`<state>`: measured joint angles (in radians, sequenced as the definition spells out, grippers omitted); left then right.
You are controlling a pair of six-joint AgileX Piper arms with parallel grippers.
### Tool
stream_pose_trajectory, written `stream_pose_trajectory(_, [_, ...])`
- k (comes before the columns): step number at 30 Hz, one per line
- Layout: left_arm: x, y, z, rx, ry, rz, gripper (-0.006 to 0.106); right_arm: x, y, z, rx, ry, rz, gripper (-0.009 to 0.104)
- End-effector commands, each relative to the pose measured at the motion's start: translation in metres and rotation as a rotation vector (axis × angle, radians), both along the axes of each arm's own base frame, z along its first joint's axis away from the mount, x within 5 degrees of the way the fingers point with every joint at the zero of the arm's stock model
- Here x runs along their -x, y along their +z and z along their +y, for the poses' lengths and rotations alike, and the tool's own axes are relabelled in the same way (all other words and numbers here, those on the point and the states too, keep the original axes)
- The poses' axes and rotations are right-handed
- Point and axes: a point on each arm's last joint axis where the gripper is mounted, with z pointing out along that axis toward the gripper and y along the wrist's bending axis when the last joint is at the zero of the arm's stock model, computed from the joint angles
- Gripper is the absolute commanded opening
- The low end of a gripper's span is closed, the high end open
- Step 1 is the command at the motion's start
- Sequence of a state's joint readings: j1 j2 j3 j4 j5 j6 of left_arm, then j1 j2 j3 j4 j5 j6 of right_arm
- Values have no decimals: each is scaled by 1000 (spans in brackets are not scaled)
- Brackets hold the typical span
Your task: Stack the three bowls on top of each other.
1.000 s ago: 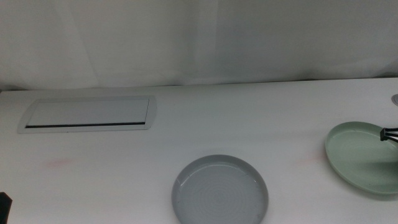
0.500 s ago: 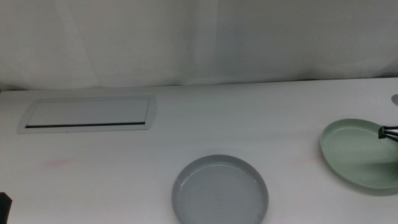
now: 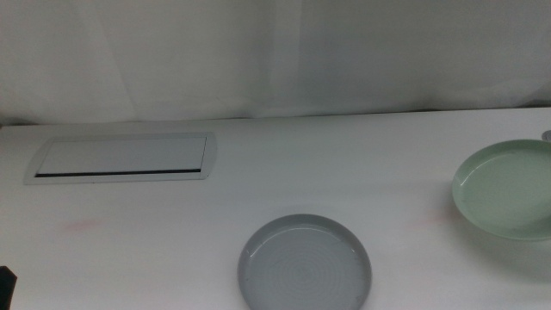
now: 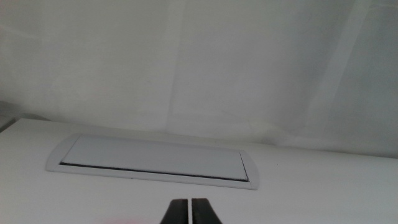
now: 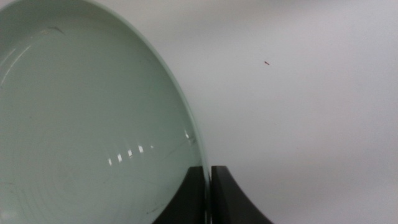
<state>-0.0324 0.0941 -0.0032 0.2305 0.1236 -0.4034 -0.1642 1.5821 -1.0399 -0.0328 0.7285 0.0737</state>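
The grey-blue bowl [image 3: 306,267] sits upright on the white table near the front middle. The pale mint green bowl [image 3: 508,189] is at the far right, seemingly raised a little off the table. In the right wrist view my right gripper [image 5: 208,169] is shut on the rim of the mint bowl [image 5: 81,124]; the gripper itself is out of the middle view. My left gripper [image 4: 189,208] is shut and empty, low at the front left, facing the white panel. The cream-white bowl is not clearly in view.
A flat white rectangular panel with a dark slot [image 3: 120,158] lies at the back left; it also shows in the left wrist view [image 4: 155,160]. A white curtain hangs behind the table. A small pale rounded edge [image 3: 547,135] shows at the right border.
The mint bowl has moved up and to the right in the middle view, and the right gripper's dark tip has left that view. The grey-blue bowl and the left arm have not moved.
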Motion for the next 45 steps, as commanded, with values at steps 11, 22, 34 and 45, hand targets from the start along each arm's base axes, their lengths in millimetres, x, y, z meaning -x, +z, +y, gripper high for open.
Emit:
stream_pose_trajectory(11, [0, -13, 0, 11, 4, 33, -3, 46, 76, 30, -121, 130, -201, -3])
stream_pose_trajectory(22, [0, -13, 0, 11, 4, 33, -3, 48, 76, 129, -238, 395, -216, -3])
stream_pose_trajectory(34, [0, -13, 0, 11, 4, 33, -3, 42, 1, 229, -266, 580, -14, -3])
stream_pose_trajectory(45, [0, -13, 0, 11, 4, 33, -3, 38, -45, 255, -246, 608, 75, -3])
